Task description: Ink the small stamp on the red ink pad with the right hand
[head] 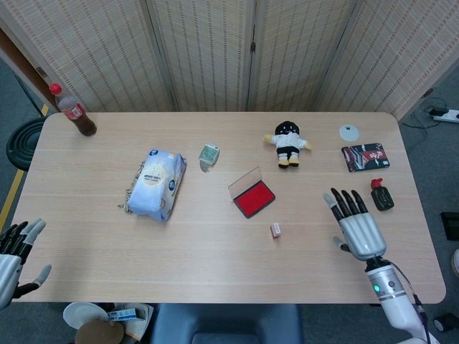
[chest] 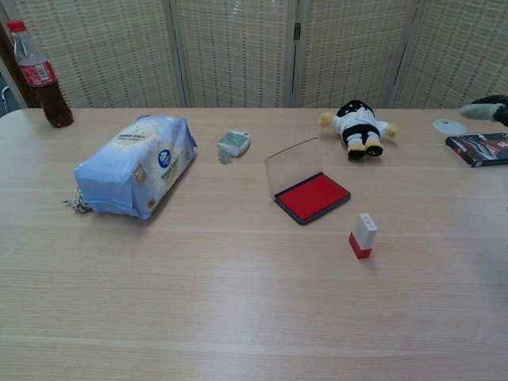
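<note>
The small stamp (head: 275, 230) (chest: 363, 235), white with a red base, stands upright on the table, just in front of the red ink pad (head: 253, 198) (chest: 312, 196), whose clear lid stands raised. My right hand (head: 356, 225) is well to the right of the stamp, fingers spread and holding nothing. Only a fingertip of my right hand (chest: 484, 109) shows at the right edge of the chest view. At the lower left corner, off the table, my left hand (head: 16, 249) hangs open.
A blue-white packet (head: 155, 183) lies left of centre. A small green box (head: 209, 153), a plush doll (head: 287, 142), a white disc (head: 349, 132), a dark booklet (head: 365, 156) and a black bottle (head: 381, 195) lie toward the back and right. A cola bottle (head: 76, 115) stands far left.
</note>
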`<state>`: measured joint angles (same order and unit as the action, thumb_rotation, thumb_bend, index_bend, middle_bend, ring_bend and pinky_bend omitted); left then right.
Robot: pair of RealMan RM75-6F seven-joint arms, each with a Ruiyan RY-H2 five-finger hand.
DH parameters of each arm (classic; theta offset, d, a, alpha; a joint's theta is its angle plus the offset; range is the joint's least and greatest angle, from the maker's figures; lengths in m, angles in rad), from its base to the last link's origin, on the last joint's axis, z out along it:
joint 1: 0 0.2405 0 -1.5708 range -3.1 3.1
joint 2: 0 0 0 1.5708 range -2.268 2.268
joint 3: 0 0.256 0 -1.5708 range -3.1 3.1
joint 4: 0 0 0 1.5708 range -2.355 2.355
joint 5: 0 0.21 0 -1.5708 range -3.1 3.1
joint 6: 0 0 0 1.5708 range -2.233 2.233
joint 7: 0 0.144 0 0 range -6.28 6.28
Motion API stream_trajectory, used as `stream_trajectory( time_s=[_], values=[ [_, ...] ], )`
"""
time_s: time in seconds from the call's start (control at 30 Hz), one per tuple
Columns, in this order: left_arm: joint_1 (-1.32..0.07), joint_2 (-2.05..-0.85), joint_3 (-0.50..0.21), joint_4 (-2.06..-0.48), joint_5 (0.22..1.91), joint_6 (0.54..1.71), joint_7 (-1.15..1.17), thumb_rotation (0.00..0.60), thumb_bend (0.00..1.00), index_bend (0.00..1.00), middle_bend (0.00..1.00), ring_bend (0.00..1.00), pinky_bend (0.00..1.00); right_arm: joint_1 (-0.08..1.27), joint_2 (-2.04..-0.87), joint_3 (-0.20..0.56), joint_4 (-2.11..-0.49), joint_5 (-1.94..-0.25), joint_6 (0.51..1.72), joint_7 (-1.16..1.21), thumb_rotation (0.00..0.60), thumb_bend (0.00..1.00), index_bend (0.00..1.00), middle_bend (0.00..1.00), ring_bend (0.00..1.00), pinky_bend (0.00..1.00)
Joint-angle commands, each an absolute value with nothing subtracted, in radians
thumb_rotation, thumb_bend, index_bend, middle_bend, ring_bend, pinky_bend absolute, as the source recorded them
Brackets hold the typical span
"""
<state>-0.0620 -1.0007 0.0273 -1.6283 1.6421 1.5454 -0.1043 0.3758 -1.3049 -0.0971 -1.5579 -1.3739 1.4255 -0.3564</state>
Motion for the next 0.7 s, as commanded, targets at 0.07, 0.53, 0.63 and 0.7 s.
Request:
stream_trajectory(
  time_s=[0.07, 0.53, 0.63, 0.7],
  values=[
    [-0.067, -1.010, 0.025, -1.632, 1.645, 1.540, -0.082, 0.600, 0.34, 0.00, 0.00, 0.00, 0.03, 0.259, -1.260, -0.130, -1.480, -1.412, 1.514, -0.234, 0.600, 0.15, 0.00, 0.00, 0.00, 0.00],
    [-0.121, -1.048, 0.025, -1.631, 1.642, 1.445, -0.006, 0.600, 0.34, 0.00, 0.00, 0.00, 0.03, 0.183, -1.221, -0.085, -1.462, -1.426, 1.521, -0.168, 0.600, 0.13, 0.00, 0.00, 0.00, 0.00],
    [-0.127, -1.052, 0.027, -1.639, 1.641, 1.432, 0.012, 0.600, 0.34, 0.00, 0.00, 0.00, 0.03, 0.175, -1.216, -0.071, -1.462, -1.428, 1.523, -0.162, 0.600, 0.13, 0.00, 0.00, 0.00, 0.00],
    [-0.126, -1.055, 0.029, -1.641, 1.648, 1.439, 0.021, 0.600, 0.34, 0.00, 0.00, 0.00, 0.03, 0.170, -1.214, -0.068, -1.463, -1.432, 1.517, -0.164, 0.600, 0.13, 0.00, 0.00, 0.00, 0.00]
  ],
)
